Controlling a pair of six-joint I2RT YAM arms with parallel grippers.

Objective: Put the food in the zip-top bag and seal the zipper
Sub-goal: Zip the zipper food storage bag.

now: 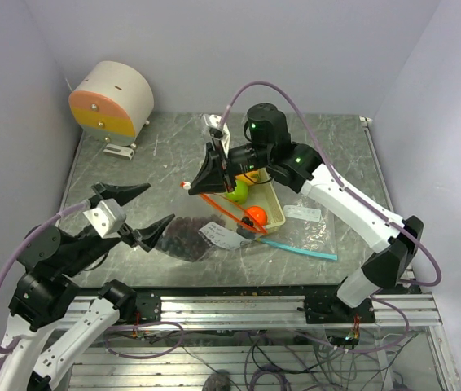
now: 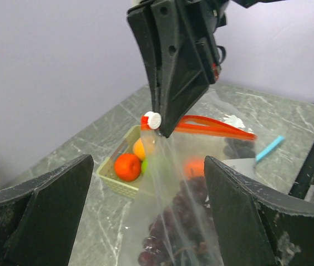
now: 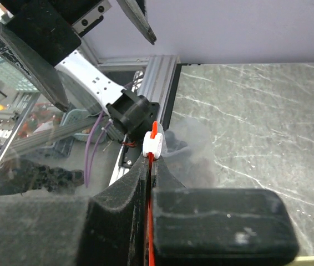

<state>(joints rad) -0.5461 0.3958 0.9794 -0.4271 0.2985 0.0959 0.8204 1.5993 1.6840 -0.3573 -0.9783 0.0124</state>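
My right gripper (image 1: 212,181) is shut on the red-orange zipper (image 1: 224,208) of the clear zip-top bag (image 1: 202,232) and holds the mouth edge up, just behind the white slider (image 3: 152,145). The bag (image 2: 173,188) hangs from it to the table, with dark purple grapes (image 2: 171,235) inside at its bottom. An orange fruit (image 2: 195,167) shows blurred through the plastic; I cannot tell whether it lies inside. The pale basket (image 2: 111,178) holds a red-orange fruit (image 2: 127,167), an orange one and a green piece (image 1: 237,191). My left gripper (image 1: 155,205) stands open left of the bag, holding nothing.
Another clear bag's teal zipper lies on the table at the basket's front right. A white label (image 1: 302,213) lies beside it. A round cream-and-orange object (image 1: 112,98) stands at the back left. Walls close in the table on three sides.
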